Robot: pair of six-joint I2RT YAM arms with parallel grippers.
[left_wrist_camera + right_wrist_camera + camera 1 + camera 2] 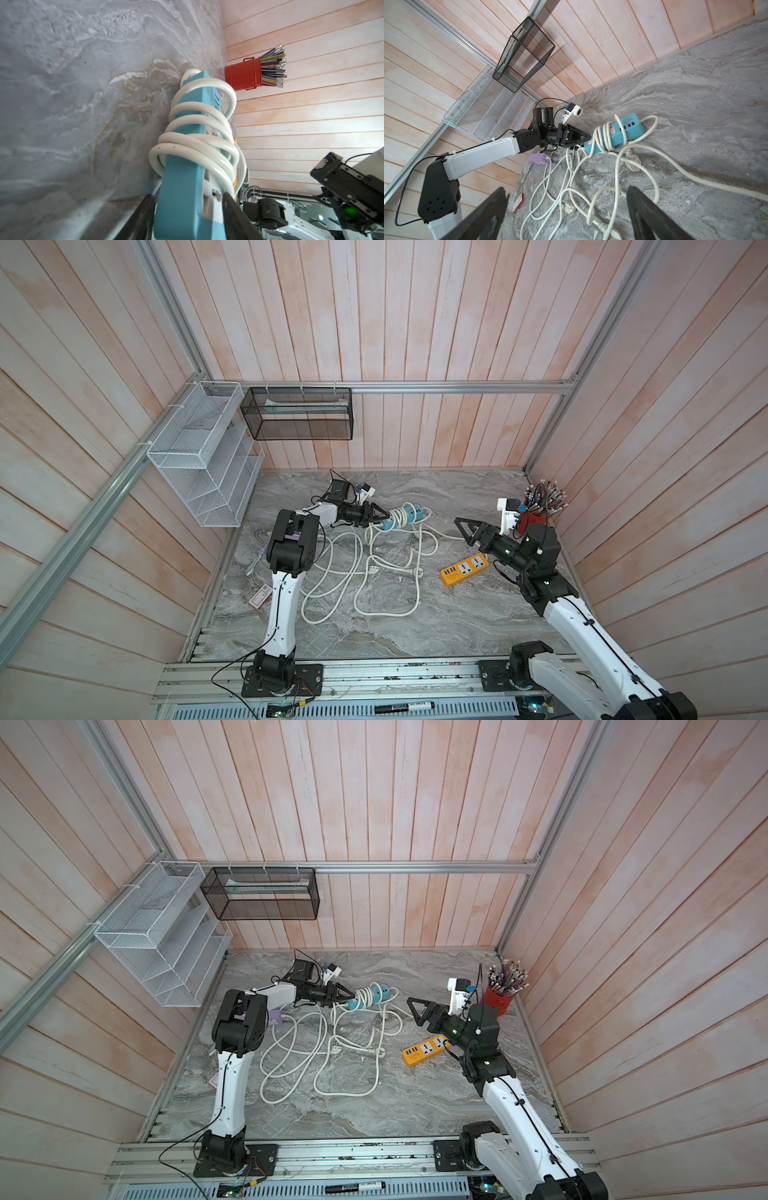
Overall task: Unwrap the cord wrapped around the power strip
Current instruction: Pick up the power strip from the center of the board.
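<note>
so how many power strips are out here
2 clear ones: the blue power strip, cord-wrapped, at the back centre; the orange power strip nearer the front, to its right. A purple block far left, partly hidden, may be a third.

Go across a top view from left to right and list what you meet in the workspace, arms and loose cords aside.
white wire rack → red-and-white pack → blue power strip → orange power strip → red pencil cup
</note>
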